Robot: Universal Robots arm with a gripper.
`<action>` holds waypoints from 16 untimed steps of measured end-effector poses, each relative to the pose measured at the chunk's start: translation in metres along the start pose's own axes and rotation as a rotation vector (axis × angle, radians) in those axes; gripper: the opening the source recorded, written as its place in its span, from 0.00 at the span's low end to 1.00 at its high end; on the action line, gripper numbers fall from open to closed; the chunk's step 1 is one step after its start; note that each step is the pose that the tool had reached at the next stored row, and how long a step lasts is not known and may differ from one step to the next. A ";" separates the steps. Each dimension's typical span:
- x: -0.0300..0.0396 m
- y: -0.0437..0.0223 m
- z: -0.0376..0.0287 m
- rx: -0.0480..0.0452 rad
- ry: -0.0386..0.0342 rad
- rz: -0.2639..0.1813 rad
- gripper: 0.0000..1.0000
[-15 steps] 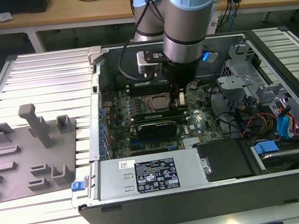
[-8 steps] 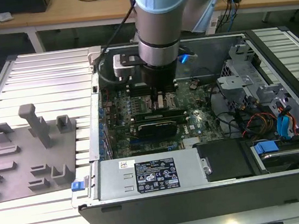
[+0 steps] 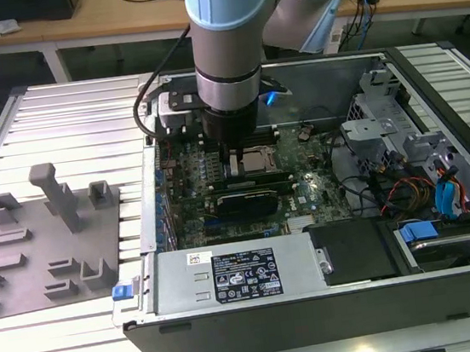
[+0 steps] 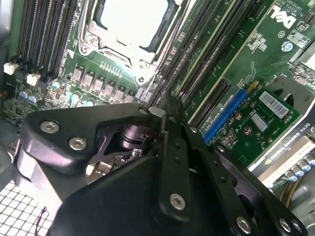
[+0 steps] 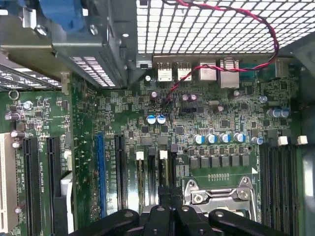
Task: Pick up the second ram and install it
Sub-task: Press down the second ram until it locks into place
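Note:
My gripper reaches straight down into the open computer case. Its fingers are drawn together over the long black memory slots beside the processor socket. In both wrist views the shut gripper has its tips right at the slots, next to the metal-framed socket. The second ram is hidden; I cannot tell whether it lies under the fingertips.
A grey fixture tray lies on the slatted table at the exterior view's left. Inside the case are a black card, the power supply, drive bays with cables and a red-black wire.

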State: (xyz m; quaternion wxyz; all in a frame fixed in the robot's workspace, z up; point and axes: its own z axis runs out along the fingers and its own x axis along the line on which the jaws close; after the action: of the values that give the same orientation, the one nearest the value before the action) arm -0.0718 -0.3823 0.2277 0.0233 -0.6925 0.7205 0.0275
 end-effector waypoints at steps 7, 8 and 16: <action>-0.0019 -0.0243 -0.0121 -0.0117 -0.0049 0.001 0.11; -0.0022 -0.0313 -0.0122 -0.0150 -0.0049 0.001 0.11; -0.0048 -0.0383 -0.0445 -0.0169 -0.0050 0.001 0.11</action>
State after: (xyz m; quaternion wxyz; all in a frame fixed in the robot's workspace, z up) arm -0.0332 -0.3822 0.2722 0.0192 -0.6922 0.7206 0.0353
